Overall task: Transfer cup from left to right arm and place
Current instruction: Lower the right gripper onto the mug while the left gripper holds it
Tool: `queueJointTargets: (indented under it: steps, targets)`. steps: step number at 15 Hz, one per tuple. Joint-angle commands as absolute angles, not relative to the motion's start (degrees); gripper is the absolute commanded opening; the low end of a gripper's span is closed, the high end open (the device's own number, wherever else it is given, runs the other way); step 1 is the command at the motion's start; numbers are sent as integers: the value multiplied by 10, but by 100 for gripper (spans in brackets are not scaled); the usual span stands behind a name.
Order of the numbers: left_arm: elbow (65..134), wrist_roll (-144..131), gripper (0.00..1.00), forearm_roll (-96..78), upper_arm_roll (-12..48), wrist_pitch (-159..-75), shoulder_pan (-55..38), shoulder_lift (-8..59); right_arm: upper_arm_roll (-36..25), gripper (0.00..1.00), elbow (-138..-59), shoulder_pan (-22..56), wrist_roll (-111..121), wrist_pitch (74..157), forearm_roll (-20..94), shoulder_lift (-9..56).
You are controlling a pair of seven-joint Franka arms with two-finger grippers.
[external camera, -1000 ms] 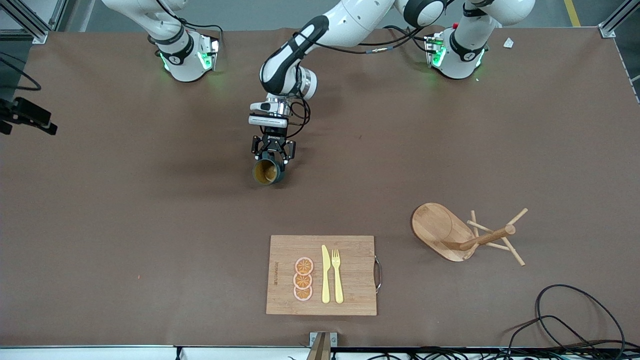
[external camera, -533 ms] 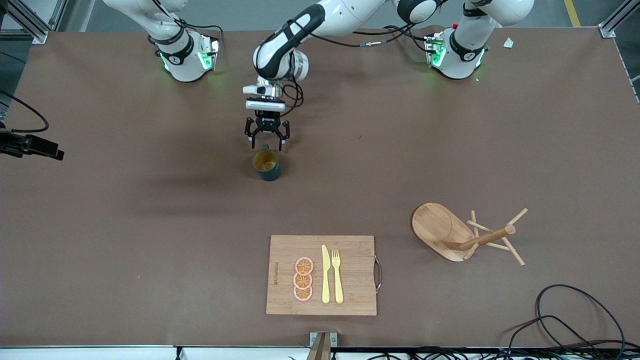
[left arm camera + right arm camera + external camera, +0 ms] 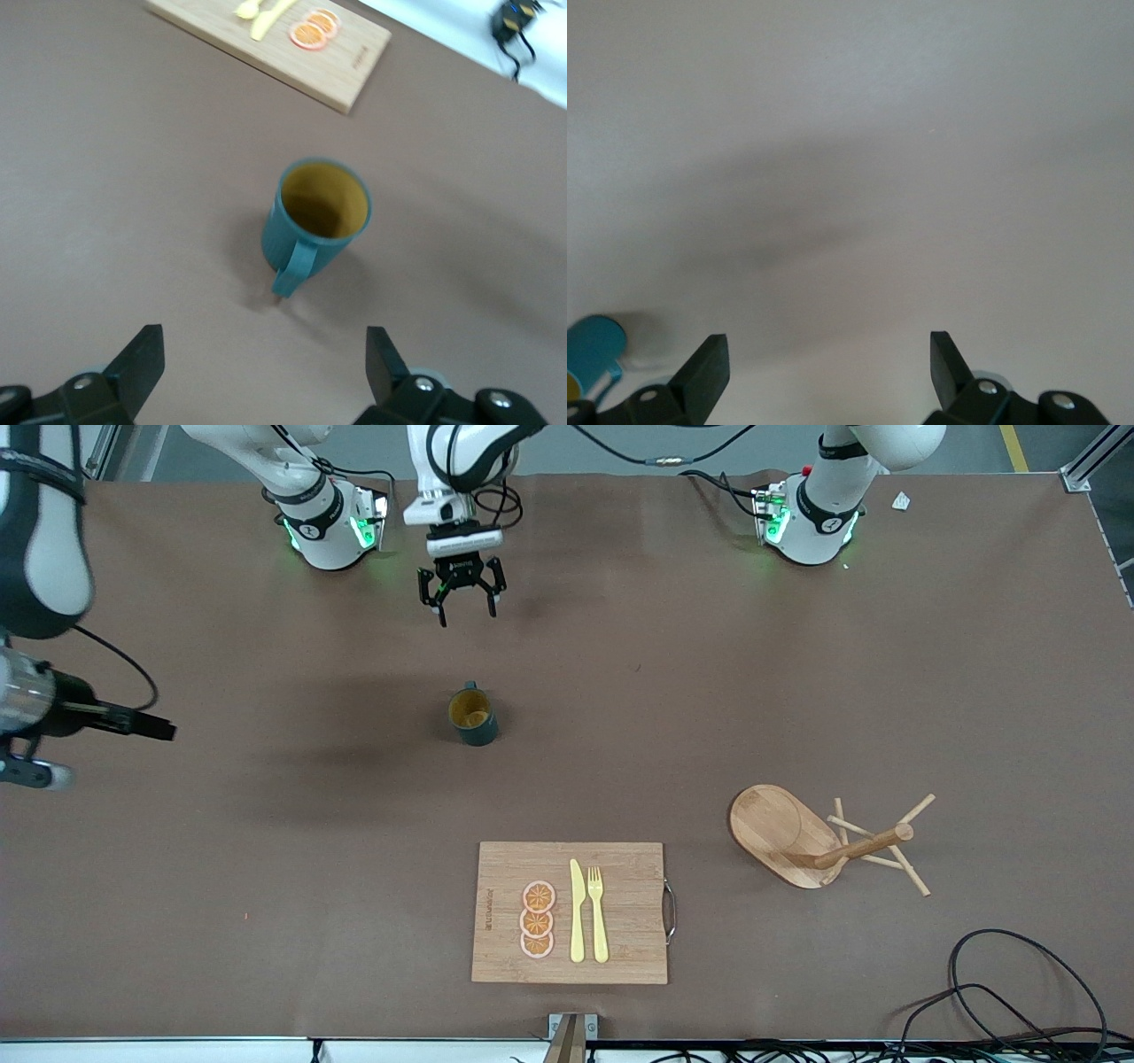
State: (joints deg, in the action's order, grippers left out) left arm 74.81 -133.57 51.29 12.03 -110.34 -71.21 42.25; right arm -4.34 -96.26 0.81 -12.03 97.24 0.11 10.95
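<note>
The dark teal cup (image 3: 472,716) with a tan-yellow inside stands upright on the brown table, its handle turned toward the robots' bases. Nothing holds it. My left gripper (image 3: 465,607) is open and empty, up in the air over the table between the cup and the bases. In the left wrist view the cup (image 3: 314,221) stands apart from the open left gripper (image 3: 266,354). My right arm (image 3: 40,540) hangs high at the right arm's end of the table. My right gripper (image 3: 828,354) is open and empty over bare table, with the cup's edge (image 3: 589,354) just in view.
A wooden cutting board (image 3: 620,912) with a yellow knife, a yellow fork and orange slices lies nearer to the front camera than the cup. A tipped wooden mug tree (image 3: 824,841) lies toward the left arm's end. Black cables (image 3: 1019,992) lie at the front corner.
My left gripper let go of the cup, which now stands on the table, and drew back up toward the bases. My right arm has swung in over its end of the table.
</note>
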Motion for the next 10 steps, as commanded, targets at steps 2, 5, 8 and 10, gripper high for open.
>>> queueJointTargets:
  steps: [2,5,8,10]
  targets:
    - [770,-1305,100,406,122,-1065,-651,316,-45,100,-1043,64,-235,1047,28,92]
    - [766,-1226,100,337,120,-1054,-581,266,-45,100,-1105,115,-329,1126,36,91]
    - [764,-1119,100,275,119,-1053,-509,245,-45,100,-1166,187,-440,1199,36,86]
    - [764,-1031,100,260,120,-1052,-463,230,-45,100,-1199,232,-470,1243,36,86]
